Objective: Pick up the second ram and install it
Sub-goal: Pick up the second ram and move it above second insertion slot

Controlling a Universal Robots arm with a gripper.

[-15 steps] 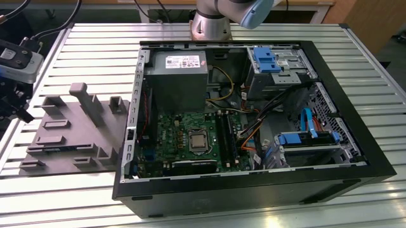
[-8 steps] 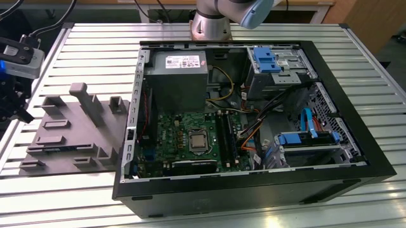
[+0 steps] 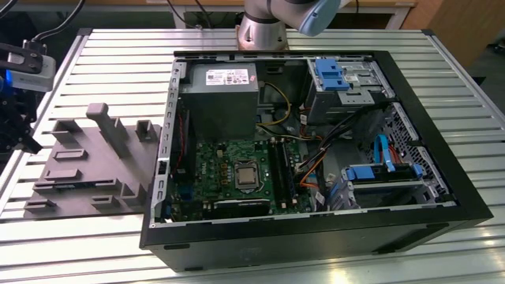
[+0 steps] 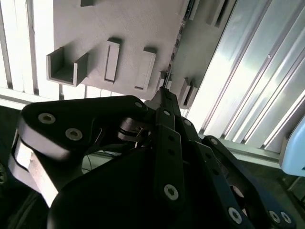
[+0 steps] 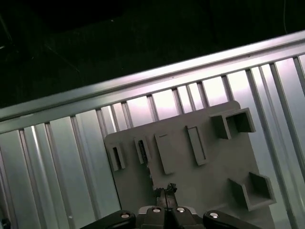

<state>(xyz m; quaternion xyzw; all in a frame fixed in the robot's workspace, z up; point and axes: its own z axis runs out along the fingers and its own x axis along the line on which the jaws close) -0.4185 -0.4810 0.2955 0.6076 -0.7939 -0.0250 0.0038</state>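
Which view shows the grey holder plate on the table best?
The first wrist view: it looks down on the grey plate, so its pockets are plain. The exterior view shows the plate whole but slanted; the second wrist view shows part of the plate.

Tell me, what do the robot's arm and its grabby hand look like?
The arm is a shiny silver-grey metal tube with a rounded pale blue cap. The gripper is black, built from chunky linked bars dotted with round silver screws, and narrows to thin tips.

second ram [image 4: 175, 46] | thin dark board, seen edge-on | standing on edge | straight ahead of pincer [image 4: 164, 93], close; contact unclear
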